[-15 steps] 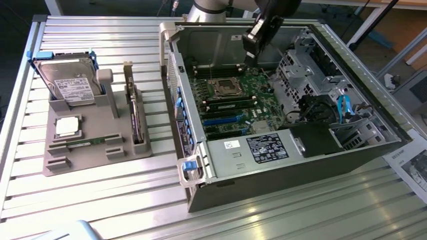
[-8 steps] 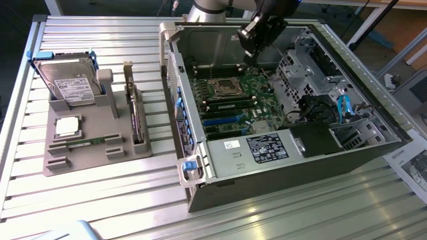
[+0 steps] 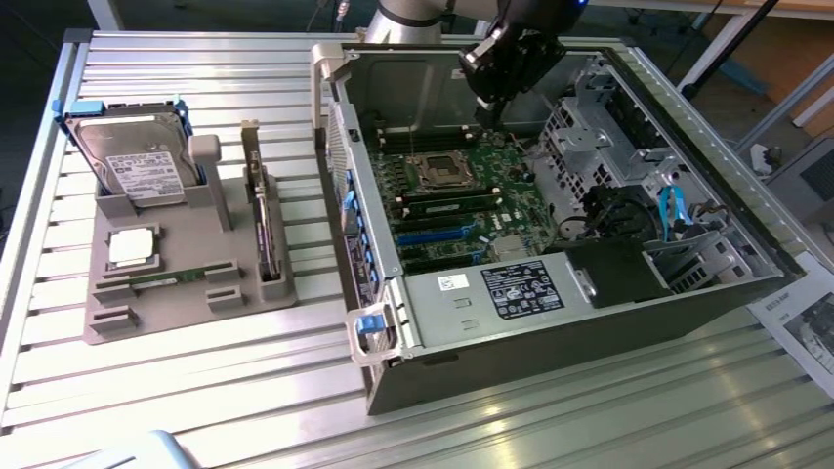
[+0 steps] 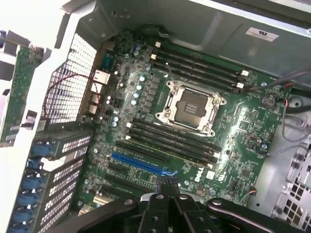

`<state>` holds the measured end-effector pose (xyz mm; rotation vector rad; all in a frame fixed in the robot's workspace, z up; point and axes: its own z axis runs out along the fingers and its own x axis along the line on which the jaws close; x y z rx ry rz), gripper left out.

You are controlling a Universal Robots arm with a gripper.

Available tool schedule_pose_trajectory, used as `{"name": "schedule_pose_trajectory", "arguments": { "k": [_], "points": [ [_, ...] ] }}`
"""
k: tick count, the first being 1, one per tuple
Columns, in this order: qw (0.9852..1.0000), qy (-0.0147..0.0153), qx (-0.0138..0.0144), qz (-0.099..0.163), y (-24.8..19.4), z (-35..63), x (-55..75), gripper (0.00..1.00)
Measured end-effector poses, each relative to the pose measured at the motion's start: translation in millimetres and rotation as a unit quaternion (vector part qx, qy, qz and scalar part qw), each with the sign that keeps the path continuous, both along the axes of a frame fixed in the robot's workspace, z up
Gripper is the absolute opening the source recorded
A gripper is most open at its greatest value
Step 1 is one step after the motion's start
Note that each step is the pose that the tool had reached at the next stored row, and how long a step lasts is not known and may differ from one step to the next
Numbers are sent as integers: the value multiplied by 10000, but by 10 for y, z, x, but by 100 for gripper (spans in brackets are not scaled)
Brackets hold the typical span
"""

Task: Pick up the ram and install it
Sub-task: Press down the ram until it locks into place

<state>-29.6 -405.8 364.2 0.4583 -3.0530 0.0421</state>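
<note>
A ram (image 3: 163,280), a thin green strip, lies flat in the rear of the two front slots of the grey holder block (image 3: 195,313) at the exterior view's left, outside the case. My gripper (image 3: 487,109) hangs inside the open computer case, above the far part of the motherboard (image 3: 456,210) and far from that strip. In the wrist view the black fingertips (image 4: 166,183) are pressed together with nothing showing between them. They hover over the board near the blue slot (image 4: 141,162). Long black memory slots (image 4: 175,143) run on both sides of the empty processor socket (image 4: 190,107). I cannot tell whether any slot holds a strip.
The holder also carries a hard drive (image 3: 131,161), a square silver processor chip (image 3: 132,246) and a dark expansion card (image 3: 268,234) on edge. The case (image 3: 521,303) has tall metal walls, a drive cage (image 3: 593,132) and cables (image 3: 671,210) at the exterior view's right.
</note>
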Motion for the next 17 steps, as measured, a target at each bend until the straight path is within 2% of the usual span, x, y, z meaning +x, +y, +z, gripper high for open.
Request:
{"name": "schedule_pose_trajectory", "arguments": {
  "k": [4,7,9,10,11,12,17],
  "points": [
    [9994,-1,0,-352,0,0,0,10],
    [9980,-1,0,-625,0,0,0,10],
    [9979,-1,0,-654,0,0,0,10],
    [9979,-13,1,-654,0,0,0,10],
    [9978,-57,4,-655,-1,0,0,10],
    [9978,-81,6,-654,0,-1,0,10],
    [9975,-90,5,-705,0,0,0,10]
  ]
}}
